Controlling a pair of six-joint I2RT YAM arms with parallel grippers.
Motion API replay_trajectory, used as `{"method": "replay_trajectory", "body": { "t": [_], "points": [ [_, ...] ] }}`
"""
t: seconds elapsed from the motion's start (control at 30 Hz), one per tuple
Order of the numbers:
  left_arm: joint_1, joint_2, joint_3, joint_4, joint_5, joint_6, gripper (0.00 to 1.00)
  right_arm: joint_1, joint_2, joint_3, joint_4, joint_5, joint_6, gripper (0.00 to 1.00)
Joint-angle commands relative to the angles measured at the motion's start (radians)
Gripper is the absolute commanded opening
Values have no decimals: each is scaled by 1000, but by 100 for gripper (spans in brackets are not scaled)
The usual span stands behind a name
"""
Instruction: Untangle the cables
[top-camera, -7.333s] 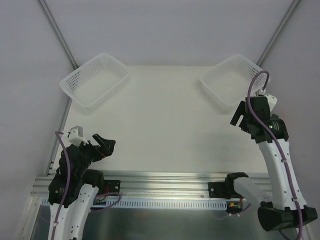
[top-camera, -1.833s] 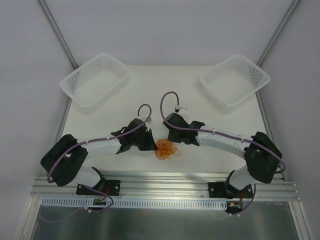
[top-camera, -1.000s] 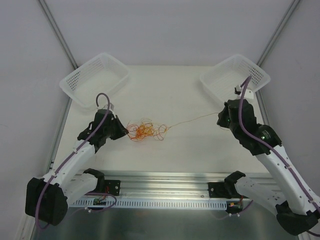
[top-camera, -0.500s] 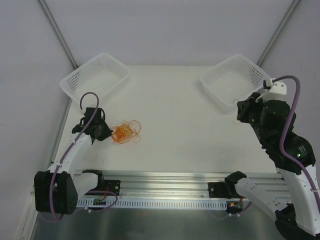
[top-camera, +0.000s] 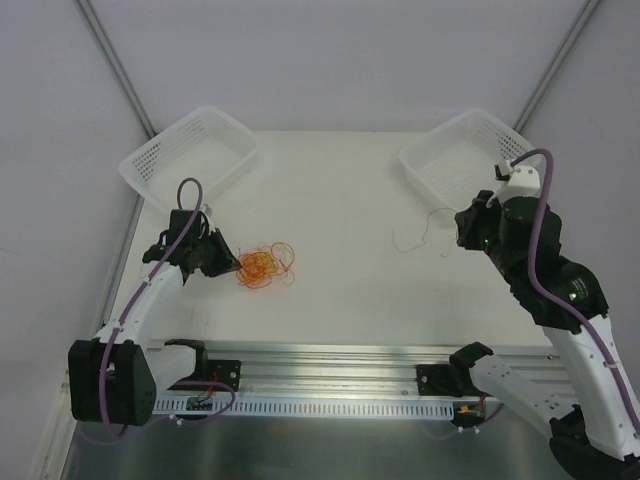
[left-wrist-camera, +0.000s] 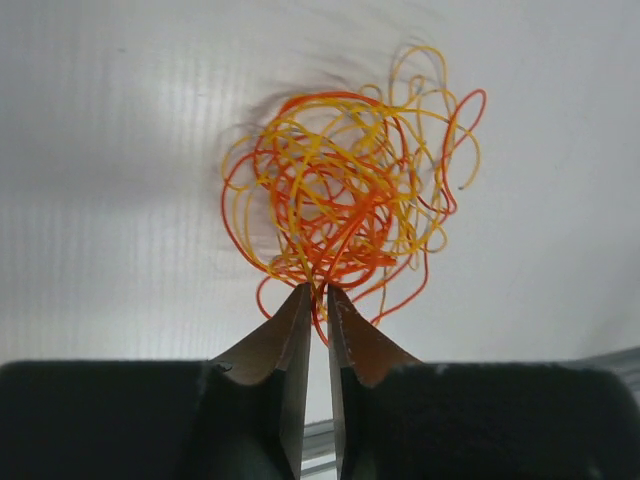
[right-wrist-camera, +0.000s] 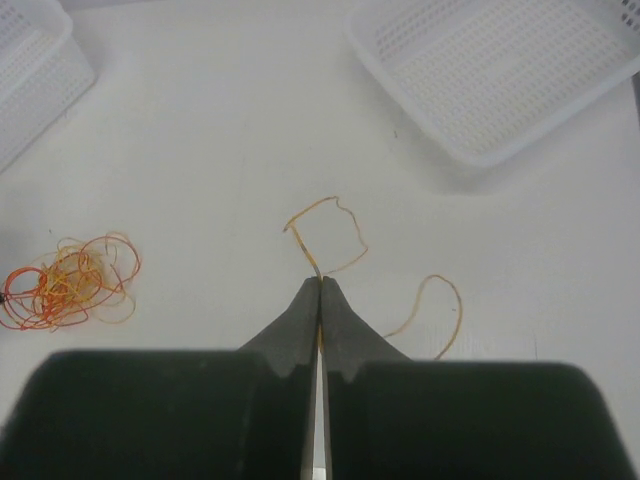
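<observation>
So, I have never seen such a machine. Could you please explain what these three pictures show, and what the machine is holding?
These are two robot arms bolted at the near edge of a white table. The wide picture comes from a fixed camera above them. The other two come from a small camera on each wrist, looking along the fingers. On the table stand two white perforated plastic baskets, one at the far left and one at the far right. The left gripper is closed on a tangle of hair-thin orange-yellow and red wires. The right gripper pinches one separate orange-yellow wire, which lies apart from the tangle.
</observation>
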Motion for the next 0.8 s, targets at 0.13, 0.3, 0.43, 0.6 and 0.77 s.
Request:
{"method": "replay_trajectory", "body": {
  "t": [0.13,0.3,0.43,0.6,0.77],
  "points": [
    [-11,-160,-70,22,285,97,35,-5,75,-66,102,-89,38,1],
    [-11,-318,-86,20,316,100,80,-5,138,-63,144,-63,34,1],
    [-11,-412,-70,16,288,112,99,-43,209,22,145,10,8,1],
    [-11,-464,-63,-33,147,165,99,-122,284,174,203,58,-77,1],
    [-11,-487,-98,-59,3,188,99,-226,382,286,361,107,-139,1]
  ]
}}
